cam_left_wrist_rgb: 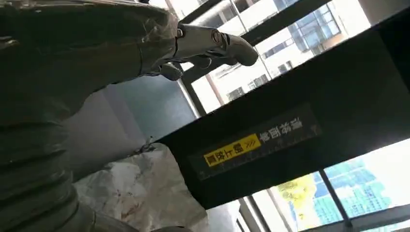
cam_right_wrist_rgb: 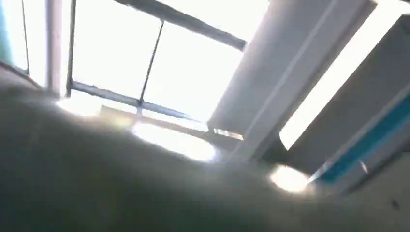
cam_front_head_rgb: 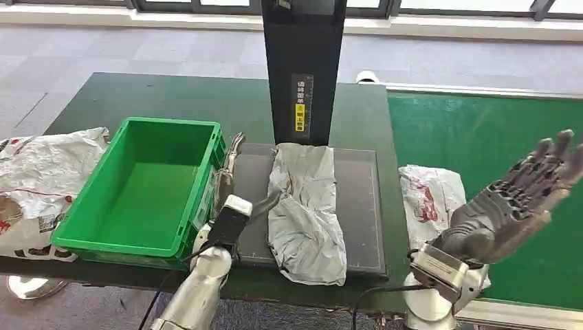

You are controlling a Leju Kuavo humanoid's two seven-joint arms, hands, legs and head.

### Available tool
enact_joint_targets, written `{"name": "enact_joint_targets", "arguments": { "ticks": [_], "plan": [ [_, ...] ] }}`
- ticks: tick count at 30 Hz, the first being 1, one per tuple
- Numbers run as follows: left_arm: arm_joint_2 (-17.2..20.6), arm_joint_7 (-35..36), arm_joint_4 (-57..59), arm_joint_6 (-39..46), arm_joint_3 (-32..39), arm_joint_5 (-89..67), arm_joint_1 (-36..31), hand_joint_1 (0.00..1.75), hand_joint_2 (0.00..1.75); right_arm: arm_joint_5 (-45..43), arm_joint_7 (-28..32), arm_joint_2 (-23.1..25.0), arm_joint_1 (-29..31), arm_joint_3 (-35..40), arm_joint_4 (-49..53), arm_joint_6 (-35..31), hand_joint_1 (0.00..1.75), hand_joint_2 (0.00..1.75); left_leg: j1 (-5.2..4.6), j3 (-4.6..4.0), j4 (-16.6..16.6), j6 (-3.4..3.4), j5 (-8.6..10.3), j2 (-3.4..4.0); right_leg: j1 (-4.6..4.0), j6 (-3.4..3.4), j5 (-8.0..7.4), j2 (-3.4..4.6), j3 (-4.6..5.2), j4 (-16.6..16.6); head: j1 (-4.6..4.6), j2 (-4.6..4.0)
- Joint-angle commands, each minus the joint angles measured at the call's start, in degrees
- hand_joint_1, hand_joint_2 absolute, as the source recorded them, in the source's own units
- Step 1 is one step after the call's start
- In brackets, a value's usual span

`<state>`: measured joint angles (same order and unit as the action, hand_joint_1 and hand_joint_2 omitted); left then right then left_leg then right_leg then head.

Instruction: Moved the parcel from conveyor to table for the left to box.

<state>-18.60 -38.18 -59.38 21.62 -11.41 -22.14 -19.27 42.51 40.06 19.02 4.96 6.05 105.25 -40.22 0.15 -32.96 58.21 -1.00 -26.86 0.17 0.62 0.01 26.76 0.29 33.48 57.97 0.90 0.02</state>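
Right hand (cam_front_head_rgb: 529,185) hangs spread and empty above the conveyor (cam_front_head_rgb: 495,137), parcel (cam_front_head_rgb: 306,206) well off toward the left hand (cam_front_head_rgb: 230,175) (empty, fingers straight); reaching, it may snag the black post.

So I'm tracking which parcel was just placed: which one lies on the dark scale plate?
The grey parcel, stretched along the dark plate below the black post. The white parcels lie off it: one on the green conveyor, one left of the green crate.

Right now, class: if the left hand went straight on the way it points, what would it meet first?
The left hand points along the gap beside the green bin; probably the black post first, though depth is unclear.
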Motion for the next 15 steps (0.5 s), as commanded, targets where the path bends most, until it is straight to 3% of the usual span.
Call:
{"name": "enact_joint_targets", "arguments": {
  "ticks": [1, 4, 8, 11, 15],
  "plan": [
    [-1.4, 3.8, 23.5, 1.2, -3.6, -2.8, -12.6, 0.0, 1.75, -0.6, -0.1, 1.0, -4.4, -3.3, 7.8, 0.2, 0.0, 0.0, 0.04, 0.07, -0.1, 0.01, 0.06, -0.33, -0.04, 0.0, 0.02, -0.34, -0.21, -0.1, 0.0, 0.0],
    [-1.4, 4.3, 24.6, 1.2, -4.0, -3.2, -12.9, 0.0, 1.75, -0.8, -0.1, 1.0, -4.4, -3.2, 7.9, 0.2, 0.0, 0.0, 0.03, 0.08, -0.1, 0.01, 0.04, -0.2, -0.04, -0.01, 0.01, -0.21, -0.18, -0.1, 0.0, 0.0],
    [-1.4, 19.3, 37.0, -1.1, -12.8, -14.6, -17.5, 0.0, 1.75, -0.8, -0.1, 1.0, -4.7, -3.3, 9.0, 0.2, 0.0, 0.0, 0.06, 0.25, -0.3, 0.01, 0.1, -0.45, -0.07, -0.03, 0.02, -0.44, -0.44, -0.3, 0.0, 0.0],
    [-1.4, 25.7, 39.8, -2.8, -18.3, -18.3, -17.7, 0.0, 1.75, -0.5, -0.1, 1.0, -4.0, -3.4, 8.6, 0.2, 0.0, 0.0, 0.07, 0.18, -0.2, 0.02, 0.08, -0.35, -0.08, -0.01, 0.01, -0.34, -0.36, -0.3, 0.0, 0.0],
    [-1.4, 28.5, 40.6, -3.3, -20.5, -19.5, -17.6, 0.0, 1.75, -0.2, -0.1, 1.0, -3.7, -3.8, 8.6, 0.2, 0.0, 0.0, 0.07, 0.2, -0.2, 0.03, 0.06, -0.18, -0.07, -0.01, -0.02, -0.18, -0.32, -0.3, 0.0, 0.0]
  ]
}}
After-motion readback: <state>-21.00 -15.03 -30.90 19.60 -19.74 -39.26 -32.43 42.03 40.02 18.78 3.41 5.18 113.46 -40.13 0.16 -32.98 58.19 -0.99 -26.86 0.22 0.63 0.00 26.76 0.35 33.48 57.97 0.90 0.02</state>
